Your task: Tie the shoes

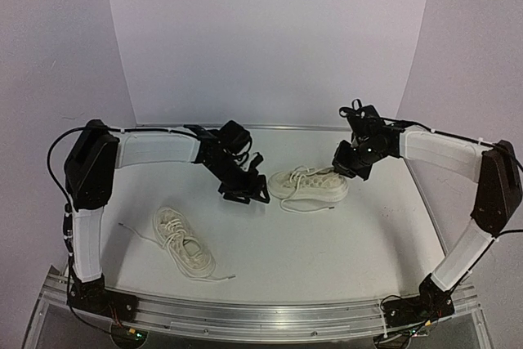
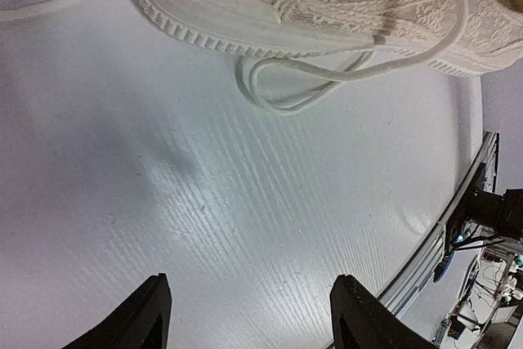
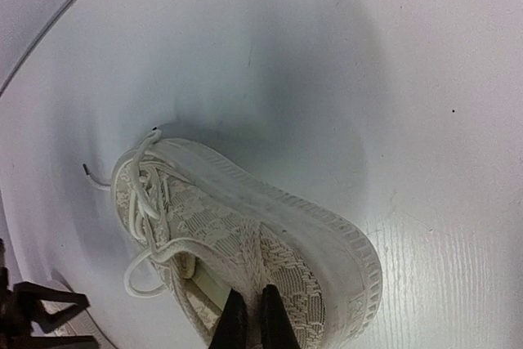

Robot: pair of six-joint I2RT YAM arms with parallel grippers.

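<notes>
The far shoe (image 1: pixel 309 183) is set sole-down, as far as can be told, toward the back of the tabletop (image 1: pixel 343 259), between the two claws, with its laces untied. It appears to be steadied at one end by the right claw (image 1: pixel 351 163). In the right wrist view this claw is seen nearly closed, its fingers (image 3: pixel 233 316) pinched on the side wall of the upper beside the opening. The hold is judged to be meant to stop the shoe sliding when a lace is pulled.

A lace loop (image 2: pixel 282 96) is spilled from the shoe's side onto the tabletop, just beside the sole. It is faced by the left claw (image 1: pixel 245 190), which is spread wide with nothing between its fingers (image 2: pixel 143 316) and is held apart from the loop. The loop is therefore judged to be the next thing to be picked up.

The near shoe (image 1: pixel 184 240) is set well apart at the front left. Its laces are heaped over the tongue and two ends are trailed out on the tabletop. It is touched by neither claw.

Nothing is placed between the left claw and the loop. The hindrance is judged to lie in the lace itself. It is thin, pale against a pale tabletop and laid flat, so a clean pinch is made hard, and the sole's edge is close behind it.
</notes>
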